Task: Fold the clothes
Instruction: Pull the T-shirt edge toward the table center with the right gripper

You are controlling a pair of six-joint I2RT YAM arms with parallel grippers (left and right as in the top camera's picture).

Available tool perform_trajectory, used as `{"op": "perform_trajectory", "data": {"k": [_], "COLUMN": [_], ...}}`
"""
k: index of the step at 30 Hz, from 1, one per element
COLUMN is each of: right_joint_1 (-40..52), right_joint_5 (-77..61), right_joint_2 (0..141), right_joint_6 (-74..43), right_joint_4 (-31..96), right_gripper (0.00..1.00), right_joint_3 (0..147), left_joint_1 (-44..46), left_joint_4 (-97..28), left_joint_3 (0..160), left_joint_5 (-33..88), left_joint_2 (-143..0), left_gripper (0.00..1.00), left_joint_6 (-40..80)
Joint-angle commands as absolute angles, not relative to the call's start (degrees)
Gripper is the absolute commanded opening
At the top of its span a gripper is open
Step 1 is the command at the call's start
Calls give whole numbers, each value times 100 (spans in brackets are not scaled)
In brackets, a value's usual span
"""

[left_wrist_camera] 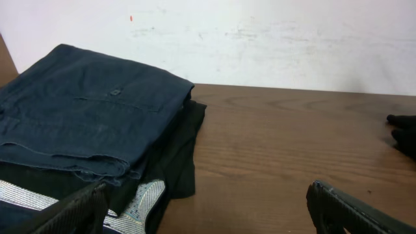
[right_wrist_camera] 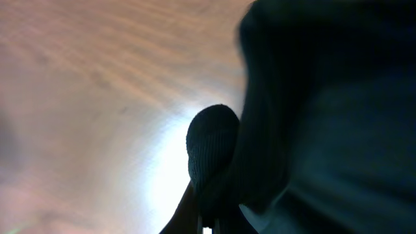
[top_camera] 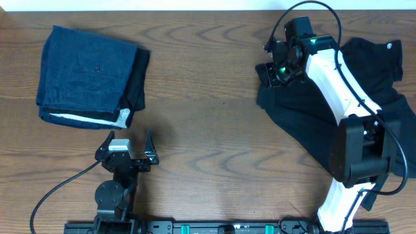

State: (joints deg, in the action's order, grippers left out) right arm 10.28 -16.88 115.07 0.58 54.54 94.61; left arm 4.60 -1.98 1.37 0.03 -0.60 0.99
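The clothes, one black shirt [top_camera: 299, 114], lie crumpled on the right side of the wooden table. My right gripper [top_camera: 268, 73] is at the shirt's far left edge and is shut on a bunched fold of it. In the right wrist view the black fabric [right_wrist_camera: 325, 117] fills the right side and wraps over the gripper [right_wrist_camera: 227, 159]. Both fingertips show at the bottom edge; the ribbed piece is cloth. My left gripper [top_camera: 128, 136] is open at the front left of the table with nothing between its fingers, also seen low in the left wrist view [left_wrist_camera: 208, 221].
A folded dark-blue denim-like garment [top_camera: 88, 71] with a white striped edge lies at the back left, just beyond my left gripper, with a black layer [top_camera: 138, 84] under it. In the left wrist view it [left_wrist_camera: 84, 117] fills the left half. Bare wood [top_camera: 208, 117] separates the two arms.
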Motion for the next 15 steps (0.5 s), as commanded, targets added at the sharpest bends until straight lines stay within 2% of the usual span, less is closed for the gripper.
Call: {"op": "perform_trajectory", "data": {"k": [1,15], "right_joint_1": [991,991], "right_joint_5": [-980,-287], "right_joint_2": [11563,11937], "right_joint_6": [180,180], "right_joint_4": [5188,3975], "right_gripper": [1,1], "right_joint_3": [9279,8757], "left_joint_1": [458,458], "left_joint_4": [-408,-408], "left_joint_3": [23,23], "left_joint_5": [-47,-47], "left_joint_2": [-23,-23], "left_gripper": [98,98], "left_joint_6": [1,1]}}
